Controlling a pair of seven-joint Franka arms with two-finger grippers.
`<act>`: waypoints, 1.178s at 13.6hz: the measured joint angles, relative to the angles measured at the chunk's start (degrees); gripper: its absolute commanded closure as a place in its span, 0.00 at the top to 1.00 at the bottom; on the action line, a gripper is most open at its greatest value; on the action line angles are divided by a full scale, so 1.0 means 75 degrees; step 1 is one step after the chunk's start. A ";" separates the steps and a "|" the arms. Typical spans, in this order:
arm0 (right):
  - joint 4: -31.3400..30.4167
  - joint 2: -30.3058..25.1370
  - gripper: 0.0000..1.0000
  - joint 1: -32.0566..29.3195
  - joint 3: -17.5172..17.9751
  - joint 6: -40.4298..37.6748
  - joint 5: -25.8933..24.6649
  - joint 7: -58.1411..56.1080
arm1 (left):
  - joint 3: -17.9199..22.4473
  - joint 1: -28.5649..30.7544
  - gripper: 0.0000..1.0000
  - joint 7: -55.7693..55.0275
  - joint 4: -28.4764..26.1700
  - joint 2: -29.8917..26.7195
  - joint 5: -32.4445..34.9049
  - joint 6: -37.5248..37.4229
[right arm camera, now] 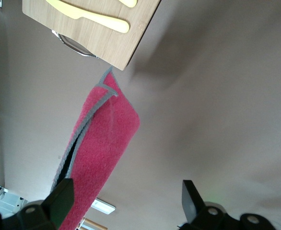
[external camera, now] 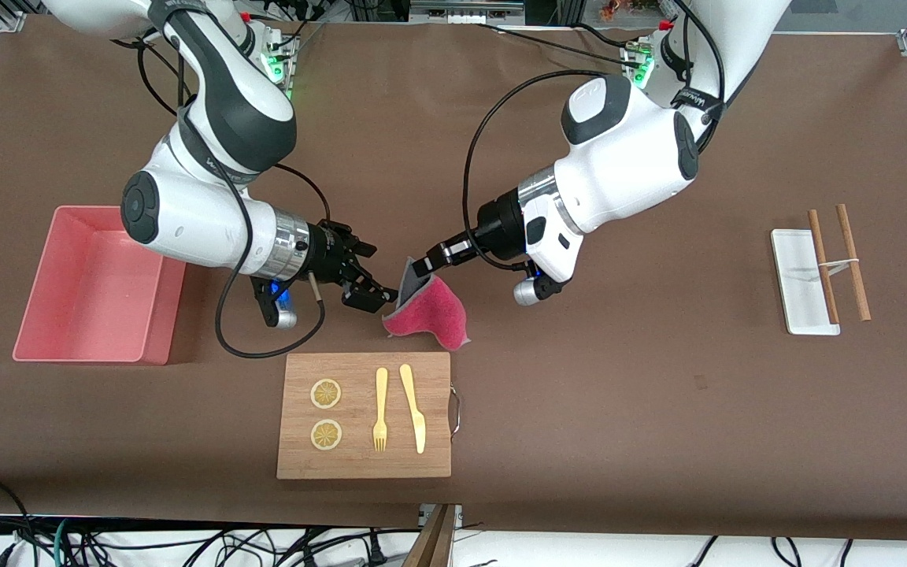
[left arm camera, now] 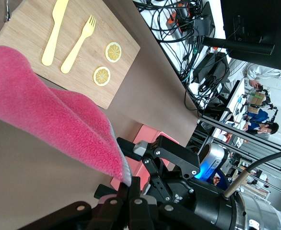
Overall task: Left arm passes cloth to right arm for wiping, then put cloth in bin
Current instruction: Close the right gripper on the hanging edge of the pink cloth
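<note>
The left gripper [external camera: 420,268] holds its jaws clamped on the top edge of the cloth [external camera: 430,315], a floppy crimson terry towel with grey backing that hangs folded above the brown table [external camera: 658,394], just farther from the front camera than the wooden board [external camera: 364,415]. The pinch point itself is visible in the left wrist view. The right gripper [external camera: 371,285] hangs beside the cloth, jaws apart, one finger [right arm camera: 59,199] touching its edge. The smooth salmon-pink bin [external camera: 68,346] sits toward the right arm's end of the table. A yellow fork [external camera: 380,409], knife [external camera: 412,407] and two lemon slices [external camera: 326,394] lie on the board.
</note>
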 measured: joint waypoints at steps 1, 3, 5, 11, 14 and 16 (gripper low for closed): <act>0.0000 0.0001 0.99 0.0000 0.0000 -0.0003 0.0012 0.0000 | 0.0002 0.0001 0.00 0.0000 0.0001 0.0000 0.0000 0.0000; 0.0067 0.0001 0.99 -0.0006 -0.0007 -0.0007 0.0131 0.0000 | 0.0006 0.0004 0.00 0.0000 0.0002 0.0000 0.0000 0.0000; 0.0258 0.0001 0.99 -0.0059 -0.0042 -0.0161 0.0179 -0.0001 | 0.0008 0.0007 0.00 0.0000 0.0004 0.0000 0.0000 0.0000; 0.0430 0.0056 0.99 -0.0154 -0.0054 -0.0334 0.0209 -0.0016 | 0.0009 0.0007 0.00 0.0000 0.0005 0.0000 0.0000 0.0000; 0.0429 0.0153 0.99 -0.0075 -0.0018 -0.0158 0.0237 -0.0011 | 0.0009 0.0007 0.00 0.0000 0.0005 0.0000 0.0000 0.0000; 0.0429 0.0221 0.99 -0.0005 -0.0011 -0.0055 0.0247 -0.0007 | 0.0009 0.0007 0.00 0.0000 0.0005 0.0000 0.0000 0.0000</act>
